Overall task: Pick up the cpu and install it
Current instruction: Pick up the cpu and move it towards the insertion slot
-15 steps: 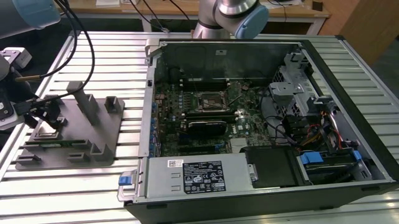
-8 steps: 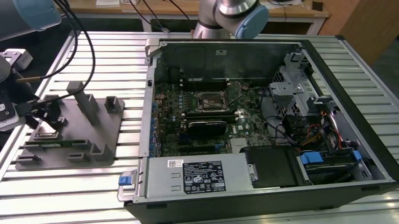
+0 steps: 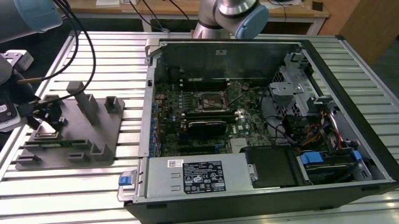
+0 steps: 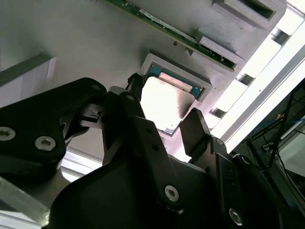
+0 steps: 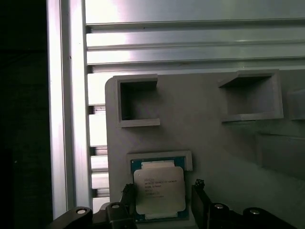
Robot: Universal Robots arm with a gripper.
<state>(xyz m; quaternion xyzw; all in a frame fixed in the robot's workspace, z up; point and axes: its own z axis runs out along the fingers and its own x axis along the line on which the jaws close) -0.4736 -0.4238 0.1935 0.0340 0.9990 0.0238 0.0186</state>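
Observation:
The cpu (image 5: 158, 190), a flat square chip with a shiny metal top, lies in a shallow square pocket of the grey fixture plate (image 5: 209, 138). In both wrist views my gripper (image 5: 162, 192) stands open just above it, one black finger on each side of the chip and a small gap at each edge. The second wrist view shows the cpu (image 4: 164, 102) bright between the two fingers (image 4: 194, 125). In the exterior view my gripper (image 3: 46, 119) hangs over the near-left part of the fixture (image 3: 74, 154), at that view's left.
An open computer case (image 3: 262, 126) fills the exterior view's right, with the motherboard and its empty socket (image 3: 210, 100) inside. Upright grey posts (image 3: 84, 100) rise from the fixture beside my gripper. A green memory stick (image 3: 53, 143) lies on the fixture. The table is ribbed aluminium (image 3: 112, 56).

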